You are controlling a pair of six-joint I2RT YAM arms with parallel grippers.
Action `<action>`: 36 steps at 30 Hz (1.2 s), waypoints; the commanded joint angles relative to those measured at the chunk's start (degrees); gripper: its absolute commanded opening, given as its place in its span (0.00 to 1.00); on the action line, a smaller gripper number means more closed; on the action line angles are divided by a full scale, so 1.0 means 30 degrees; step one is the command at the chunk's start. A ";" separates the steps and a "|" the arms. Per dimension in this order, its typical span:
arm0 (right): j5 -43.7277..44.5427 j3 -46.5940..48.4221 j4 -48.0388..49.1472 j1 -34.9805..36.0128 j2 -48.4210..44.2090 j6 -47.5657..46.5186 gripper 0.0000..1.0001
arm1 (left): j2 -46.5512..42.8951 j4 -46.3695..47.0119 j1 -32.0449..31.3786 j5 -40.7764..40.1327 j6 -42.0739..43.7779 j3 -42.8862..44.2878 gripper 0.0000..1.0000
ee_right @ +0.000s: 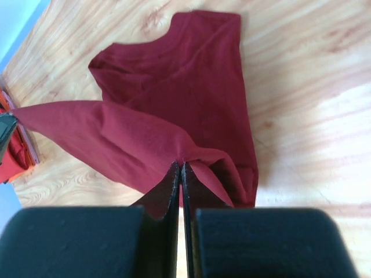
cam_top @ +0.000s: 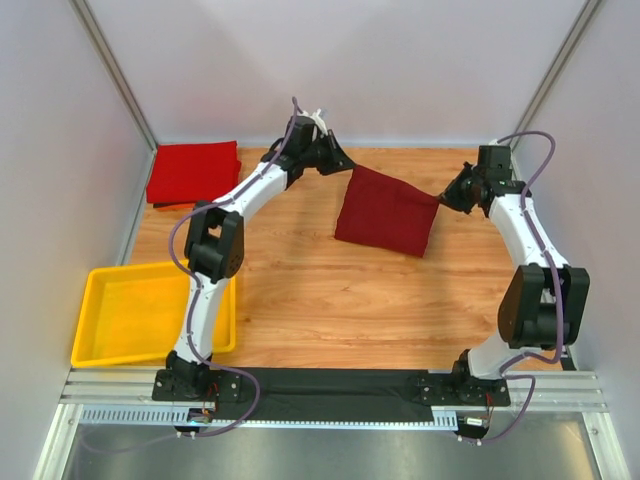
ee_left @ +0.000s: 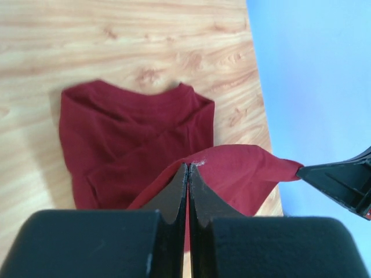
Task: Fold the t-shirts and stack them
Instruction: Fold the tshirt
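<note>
Left gripper [cam_top: 347, 166] and right gripper [cam_top: 444, 198] pinch opposite corners of the maroon t-shirt [cam_top: 385, 212], its edge held taut above the rest lying on the table [cam_top: 300, 300]; uneven travel could tug a corner free or skew the fold

Robot lab cell
A left arm [cam_top: 205, 290] and a right arm [cam_top: 530, 250] are standing bolted to a metal rail [cam_top: 110, 388] at the edge of a wooden tabletop [cam_top: 330, 300], and white panels [cam_top: 350, 60] on metal posts [cam_top: 115, 75] are boxing it in.
</note>
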 commanded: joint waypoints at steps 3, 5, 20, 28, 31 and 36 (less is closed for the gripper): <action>-0.0631 0.1600 0.2419 -0.0126 0.1639 -0.0155 0.00 | 0.1866 0.2715 0.0213 0.0006 -0.0933 0.1962 0.00; -0.0544 0.1951 0.3005 -0.0156 0.2282 -0.0097 0.00 | 0.2537 0.3707 0.0389 -0.0083 -0.1634 0.2082 0.00; -0.0017 0.6078 0.3622 -0.0595 0.7117 -0.1063 0.02 | 0.7373 0.7813 0.0888 -0.1868 -0.3570 0.6442 0.03; 0.0451 0.7694 0.4091 -0.1181 0.9785 -0.0537 0.09 | 0.7820 0.8786 0.1179 -0.1696 -0.2373 0.6976 0.54; 0.0744 0.7839 0.3802 -0.1444 1.0107 0.0370 0.28 | 0.6560 0.8754 0.1677 -0.1110 -0.2048 0.4959 0.54; -0.1387 0.6440 0.4087 -0.1796 0.9060 0.0169 0.45 | 0.3219 0.5803 0.2030 0.0588 0.1374 0.1703 0.56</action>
